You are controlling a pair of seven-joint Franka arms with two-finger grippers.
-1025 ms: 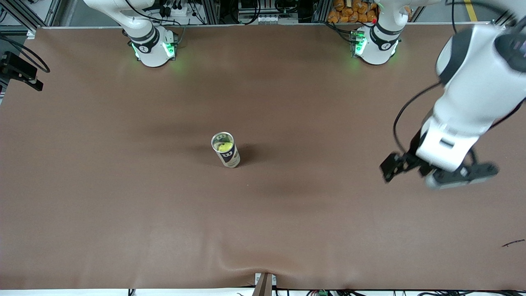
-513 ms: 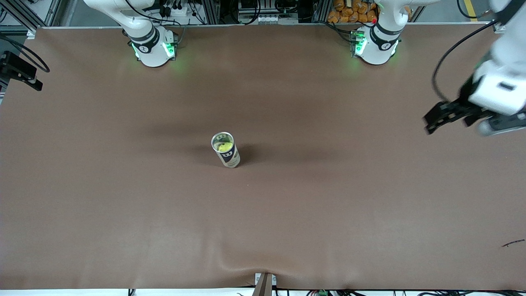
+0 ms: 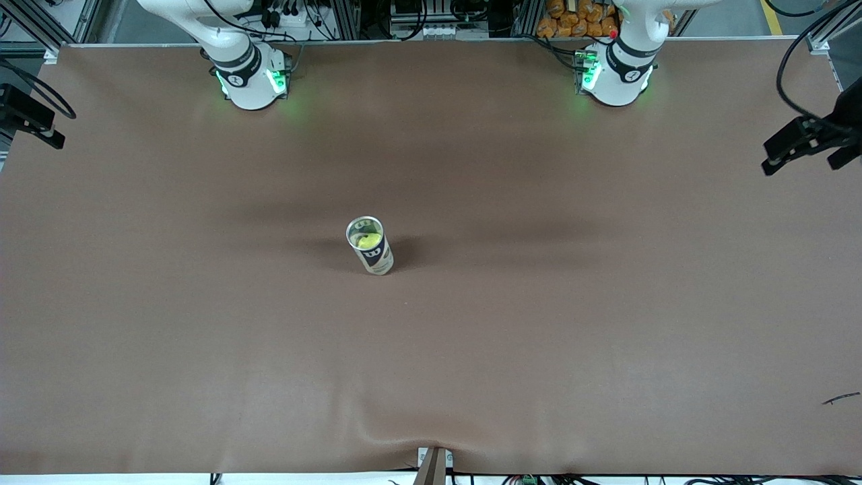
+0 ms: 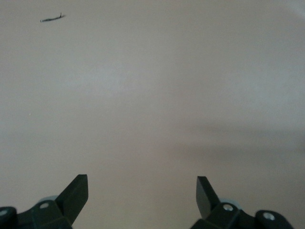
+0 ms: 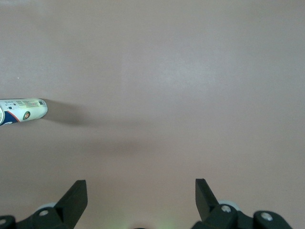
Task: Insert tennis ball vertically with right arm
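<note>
Tennis ball (image 3: 368, 240) sits inside the can (image 3: 370, 245), yellow-green, seen through the can's open top. The can stands upright near the middle of the brown table (image 3: 202, 337), well apart from both grippers, and nothing is touching it.

Left gripper (image 3: 808, 145) is at the left arm's end of the table, over its edge, only partly in frame in the front view. In the left wrist view its fingers (image 4: 76, 193) are spread wide with nothing between them, only bare table below. A small dark scrap (image 4: 52, 18) lies on the table in that view, also visible in the front view near the left arm's end, closer to the camera than the can.

Right gripper (image 5: 141, 198) does not show clearly in the front view; a black part at that view's edge by the right arm's end can't be identified for sure. In the right wrist view its fingers (image 5: 75, 196) are wide apart and empty, over bare table. The can shows at the edge of that view, well apart from the fingers, casting a shadow on the table.

Can label: dark blue band with a white "W" logo, white and pale green areas near the base. Small print on the side is too small to read.

Both arm bases show green lights. The right arm (image 3: 229, 47) is at its base end, away from the can.
</note>
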